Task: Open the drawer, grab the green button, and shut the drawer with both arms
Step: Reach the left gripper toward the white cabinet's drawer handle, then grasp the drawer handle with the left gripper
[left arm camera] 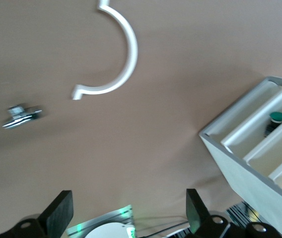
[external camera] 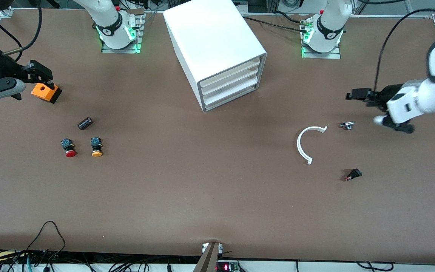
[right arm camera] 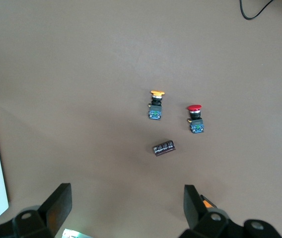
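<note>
From the front: white cabinet standing between the two bases, all four trays pushed in, so nothing begun yet. Left gripper hanging over bare table at the left arm's end, near a white C-shaped ring and a small metal clip; right gripper over an orange box at the right arm's end, with the red-capped button and orange-capped button nearer the camera. From the left wrist: fingers spread wide and holding nothing; green button visible lying on its side inside one drawer, which of the four hard to say. Probably light, hard and stiff, cap smooth, so best pinched across the black body. Drawer likely light and free-sliding; no handle, so hooked at the front lip while the cabinet is steadied. From the right wrist: fingers likewise apart and empty above the table.
</note>
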You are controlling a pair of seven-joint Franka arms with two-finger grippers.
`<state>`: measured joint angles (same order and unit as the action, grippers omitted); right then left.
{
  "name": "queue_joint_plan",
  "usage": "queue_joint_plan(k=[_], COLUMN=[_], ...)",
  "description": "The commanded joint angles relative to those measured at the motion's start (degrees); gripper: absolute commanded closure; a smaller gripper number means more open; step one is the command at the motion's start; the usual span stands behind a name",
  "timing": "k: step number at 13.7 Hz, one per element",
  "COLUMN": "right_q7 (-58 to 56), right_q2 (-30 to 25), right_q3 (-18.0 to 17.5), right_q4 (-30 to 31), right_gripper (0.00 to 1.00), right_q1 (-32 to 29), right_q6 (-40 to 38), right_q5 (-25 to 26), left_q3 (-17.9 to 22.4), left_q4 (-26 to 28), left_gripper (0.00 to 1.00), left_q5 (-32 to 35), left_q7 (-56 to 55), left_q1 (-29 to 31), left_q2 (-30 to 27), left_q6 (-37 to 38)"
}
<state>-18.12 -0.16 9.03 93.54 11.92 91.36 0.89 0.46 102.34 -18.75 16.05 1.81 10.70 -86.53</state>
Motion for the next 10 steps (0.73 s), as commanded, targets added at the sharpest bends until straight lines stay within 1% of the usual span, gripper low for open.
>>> queue_joint_plan(k=[1, 3, 6, 8, 10], right_q7=[0.46, 0.11, -0.07, -0.07, -0.16], right_q2=[0.87, 0.87, 0.95, 0.95, 0.95], right_q3=[-0.41, -0.33, -0.32, -0.32, -0.24], right_q4=[-1.6, -1.6, -1.95, -1.95, -1.95], right_gripper=[0.0, 0.0, 0.0, 0.0, 0.0], right_q1=[-0.58, -0.66, -0.75, -0.75, -0.84], right_q6=[-0.39, -0.04, -0.04, -0.04, 0.05], right_q5=[0.69, 0.69, 0.69, 0.69, 0.69], left_q3=[-3.43, -5.37, -8.01, -10.38, -13.89], left_q4=[-1.8, -1.8, -1.89, -1.97, -1.97], left_gripper=[0.0, 0.0, 0.01, 0.01, 0.01], left_q5=[-4.44, -8.83, -15.78, -18.5, -20.1], left_q7=[2.92, 5.39, 5.84, 6.01, 8.89], left_q1=[-0.23, -0.31, -0.93, -1.8, -2.25], left_q2=[4.93, 8.8, 13.64, 16.71, 20.05], left_q6=[0.93, 0.75, 0.58, 0.32, -3.61])
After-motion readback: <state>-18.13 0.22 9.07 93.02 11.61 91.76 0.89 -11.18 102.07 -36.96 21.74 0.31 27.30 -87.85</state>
